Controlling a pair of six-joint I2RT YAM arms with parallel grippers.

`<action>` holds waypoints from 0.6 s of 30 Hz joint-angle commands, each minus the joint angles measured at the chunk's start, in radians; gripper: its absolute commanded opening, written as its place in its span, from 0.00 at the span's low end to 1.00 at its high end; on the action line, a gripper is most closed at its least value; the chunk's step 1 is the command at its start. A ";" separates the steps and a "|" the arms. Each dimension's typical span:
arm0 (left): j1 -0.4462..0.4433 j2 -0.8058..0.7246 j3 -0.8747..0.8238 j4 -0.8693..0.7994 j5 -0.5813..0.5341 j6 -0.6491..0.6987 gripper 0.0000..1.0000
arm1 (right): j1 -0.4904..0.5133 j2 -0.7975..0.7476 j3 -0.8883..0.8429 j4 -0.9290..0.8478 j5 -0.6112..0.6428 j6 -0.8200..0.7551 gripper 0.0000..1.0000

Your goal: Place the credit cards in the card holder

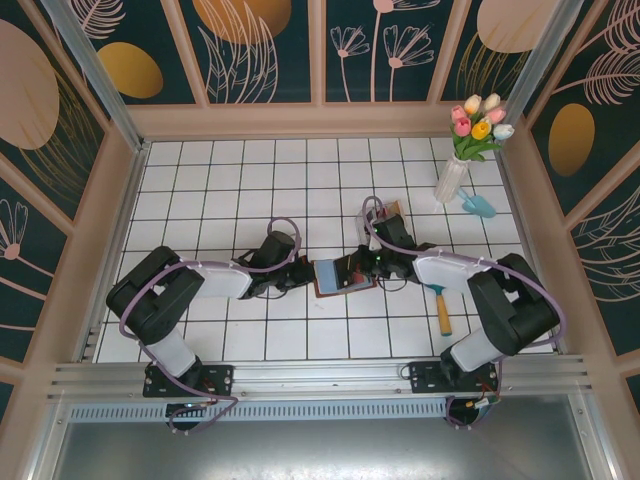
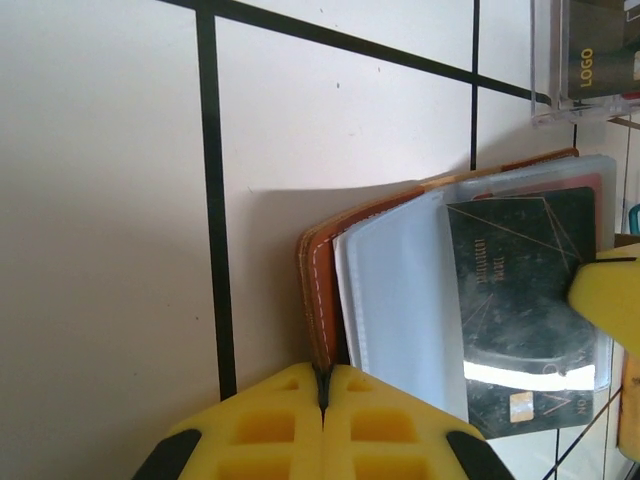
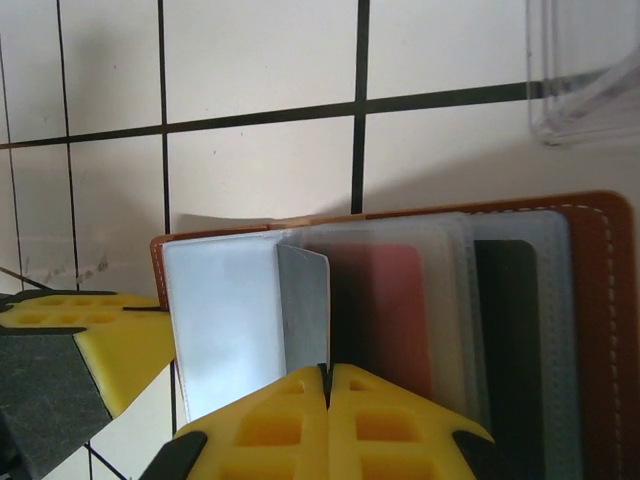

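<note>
The brown card holder (image 1: 335,277) lies open on the tiled floor between both arms. My left gripper (image 1: 308,272) is shut on the edge of its brown cover (image 2: 318,290), with the fingertips meeting at the stitched rim (image 2: 322,378). My right gripper (image 3: 327,372) is shut on a thin grey card (image 3: 303,305) that stands on edge between the clear sleeve pages. A red card (image 3: 405,320) and a black card (image 3: 510,330) sit in sleeves to its right. In the left wrist view a dark card (image 2: 520,300) shows under a hazy sleeve, beside a right finger (image 2: 612,300).
A clear plastic tray (image 2: 560,70) holding a dark card stands just beyond the holder (image 3: 585,90). A hammer (image 1: 442,305) lies by the right arm. A vase of tulips (image 1: 452,180) and a blue trowel (image 1: 482,206) stand at the back right. Walls enclose the floor.
</note>
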 commanded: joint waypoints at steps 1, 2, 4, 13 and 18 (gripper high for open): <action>-0.001 0.018 0.022 -0.045 -0.023 0.026 0.00 | 0.001 0.048 -0.020 0.011 -0.028 -0.010 0.00; -0.002 0.018 0.022 -0.045 -0.024 0.025 0.00 | 0.000 0.057 -0.019 0.009 -0.024 -0.014 0.00; -0.002 0.017 0.021 -0.043 -0.023 0.020 0.00 | -0.001 0.074 -0.015 0.009 -0.036 -0.014 0.00; -0.003 0.017 0.026 -0.035 -0.018 0.010 0.00 | 0.022 0.105 0.007 0.090 -0.114 0.046 0.00; -0.003 0.017 0.027 -0.028 -0.012 0.004 0.00 | 0.075 0.121 0.030 0.108 -0.096 0.101 0.04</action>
